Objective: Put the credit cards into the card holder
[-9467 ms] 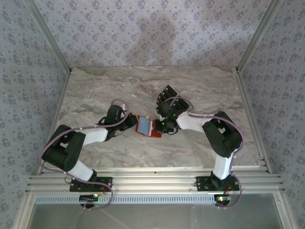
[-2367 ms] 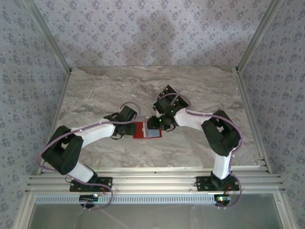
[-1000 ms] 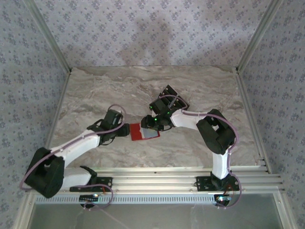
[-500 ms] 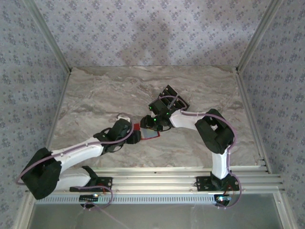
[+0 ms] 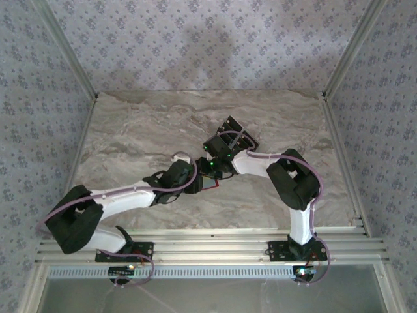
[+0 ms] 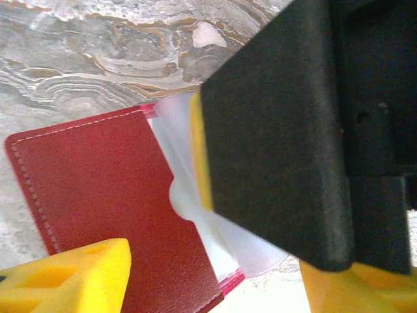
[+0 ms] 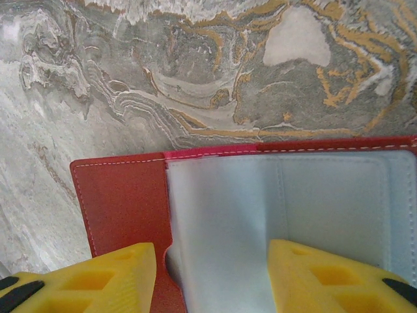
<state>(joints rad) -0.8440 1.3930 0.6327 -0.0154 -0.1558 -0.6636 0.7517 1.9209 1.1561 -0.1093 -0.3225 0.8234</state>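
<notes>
Red card holder (image 7: 124, 195) open on tabletop (image 7: 98, 78); left tool (image 6: 215, 267), right tool (image 7: 212, 254) spread above it; credit cards (image 5: 229, 126) beyond.

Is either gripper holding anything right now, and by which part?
The left gripper seems to hold nothing: its jaws stand open above the card holder. The right gripper straddles the holder's pale inside; whether it grips it cannot be told.

1 card holder (image 7: 124, 195); 1 fanned bunch of credit cards (image 5: 229, 125).
</notes>
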